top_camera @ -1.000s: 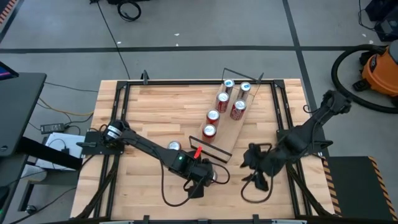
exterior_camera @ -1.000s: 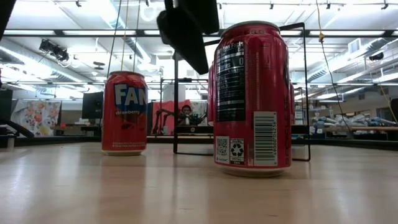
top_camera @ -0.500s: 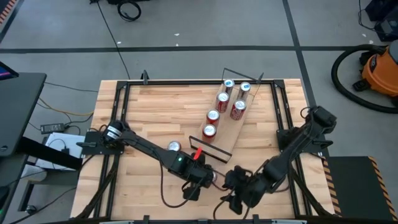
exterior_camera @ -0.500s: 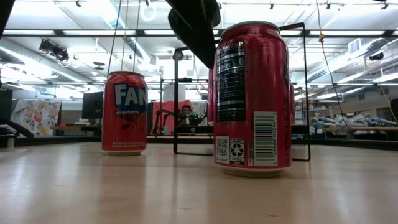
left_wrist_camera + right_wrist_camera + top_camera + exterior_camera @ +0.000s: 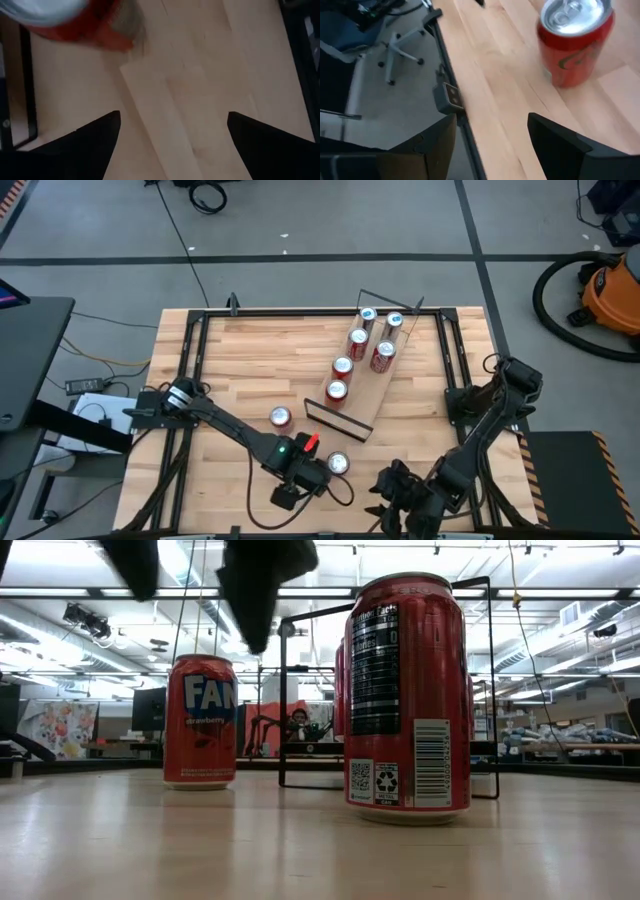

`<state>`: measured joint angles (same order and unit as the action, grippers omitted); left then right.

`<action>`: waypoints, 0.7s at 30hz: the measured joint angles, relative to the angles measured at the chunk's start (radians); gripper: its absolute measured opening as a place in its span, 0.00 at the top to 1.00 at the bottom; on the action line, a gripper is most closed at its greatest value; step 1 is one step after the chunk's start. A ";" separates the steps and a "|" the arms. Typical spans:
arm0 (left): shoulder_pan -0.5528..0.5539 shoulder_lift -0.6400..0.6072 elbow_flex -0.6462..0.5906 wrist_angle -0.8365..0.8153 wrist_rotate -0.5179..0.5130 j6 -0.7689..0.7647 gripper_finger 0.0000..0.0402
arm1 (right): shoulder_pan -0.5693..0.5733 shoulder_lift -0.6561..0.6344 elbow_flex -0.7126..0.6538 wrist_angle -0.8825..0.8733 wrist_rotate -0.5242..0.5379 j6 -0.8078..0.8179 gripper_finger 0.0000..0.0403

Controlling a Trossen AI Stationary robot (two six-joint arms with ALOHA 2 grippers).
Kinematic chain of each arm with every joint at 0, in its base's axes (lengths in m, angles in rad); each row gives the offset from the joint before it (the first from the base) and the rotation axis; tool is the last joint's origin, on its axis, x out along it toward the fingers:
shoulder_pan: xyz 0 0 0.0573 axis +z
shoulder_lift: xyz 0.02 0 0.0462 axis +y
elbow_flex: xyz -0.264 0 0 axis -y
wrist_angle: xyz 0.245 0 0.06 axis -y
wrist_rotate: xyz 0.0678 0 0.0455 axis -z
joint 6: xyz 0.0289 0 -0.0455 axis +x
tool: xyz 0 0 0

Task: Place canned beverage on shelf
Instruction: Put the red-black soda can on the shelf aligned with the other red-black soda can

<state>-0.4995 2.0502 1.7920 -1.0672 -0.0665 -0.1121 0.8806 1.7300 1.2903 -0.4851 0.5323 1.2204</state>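
While both arms hang low over the near edge of the table, nothing is being carried.

Left gripper: low over the near part of the table, just beside the nearer loose can; in its own wrist view the fingers stand wide apart with only bare wood between them.

Right gripper: near the table's front edge, well apart from the shelf; its fingers are spread and hold nothing.

Nearer can: upright on the tabletop, red with a silver top, between the two grippers; it fills the low view.

Second loose can: upright on the table just beside the shelf's near end, a red strawberry Fanta in the low view.

Shelf: long light board lying at a slant on the table, with a thin black wire frame.

Cans on the shelf: six, all upright, in two rows.

Beyond the table: an orange shop vacuum on the floor.
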 joint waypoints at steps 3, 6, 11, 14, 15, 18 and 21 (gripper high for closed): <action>-0.007 -0.021 -0.006 -0.033 0.000 0.004 0.10 | 0.003 0.000 0.000 -0.022 -0.001 0.018 0.37; -0.016 -0.105 -0.072 -0.006 0.004 -0.016 0.14 | 0.003 0.000 0.000 -0.030 -0.006 0.017 0.37; -0.036 -0.334 -0.343 0.203 0.008 -0.135 0.19 | -0.003 0.000 0.000 -0.035 0.015 -0.010 0.37; -0.044 -0.439 -0.469 0.403 0.008 -0.186 0.21 | -0.018 0.000 0.000 -0.034 0.022 -0.039 0.37; -0.044 -0.457 -0.496 0.456 0.008 -0.190 0.21 | -0.023 0.000 0.000 -0.032 0.021 -0.048 0.37; -0.042 -0.477 -0.546 0.571 -0.012 -0.205 0.22 | -0.044 0.000 -0.001 -0.028 0.002 -0.086 0.36; -0.040 -0.465 -0.571 0.638 -0.032 -0.212 0.23 | -0.065 0.000 -0.012 -0.024 -0.018 -0.101 0.37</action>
<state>-0.5391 1.5850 1.2211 -0.4288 -0.0981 -0.3245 0.8155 1.7302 1.2781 -0.5086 0.5139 1.1196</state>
